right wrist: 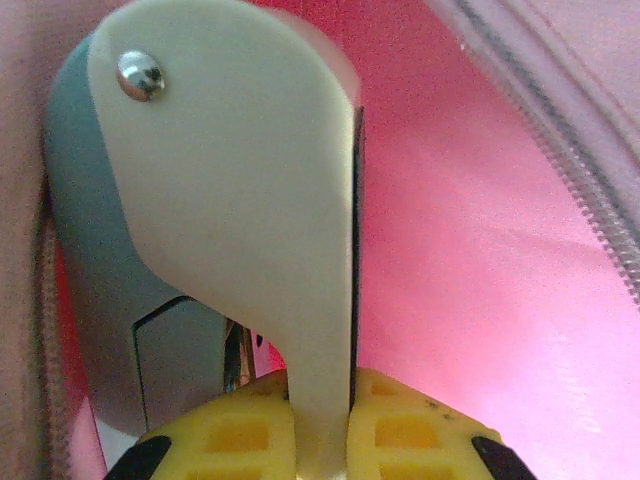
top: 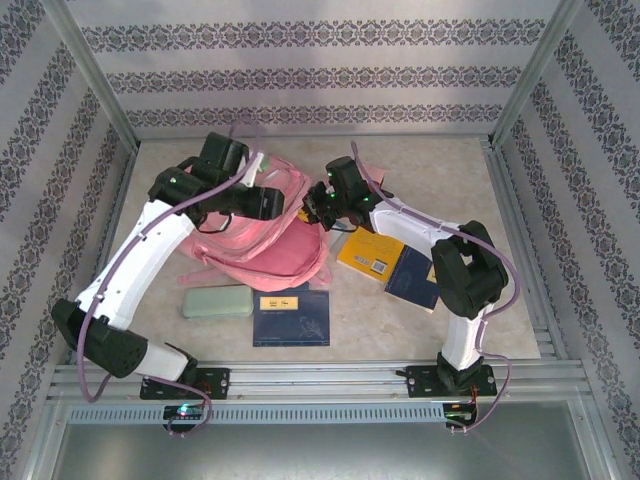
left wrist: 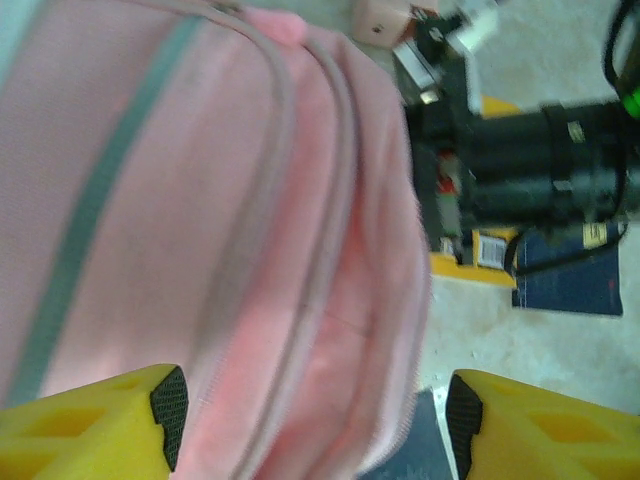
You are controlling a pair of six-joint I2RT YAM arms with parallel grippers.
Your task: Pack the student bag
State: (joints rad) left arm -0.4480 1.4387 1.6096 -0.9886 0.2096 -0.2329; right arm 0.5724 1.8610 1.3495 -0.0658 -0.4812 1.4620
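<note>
Right tool (right wrist: pixel 320 425) pinches a cream-grey gadget (right wrist: pixel 230 200) inside the student bag (top: pixel 270 255), ready to drop it in; left tool (left wrist: pixel 315 410) hangs open over the fabric.

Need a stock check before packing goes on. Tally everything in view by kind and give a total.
Backpack: 1
Books: 3, two dark blue and one yellow
Pencil case: 1
Cream and grey tool, held in the backpack's opening: 1
Small pink box: 1
Total: 7
</note>
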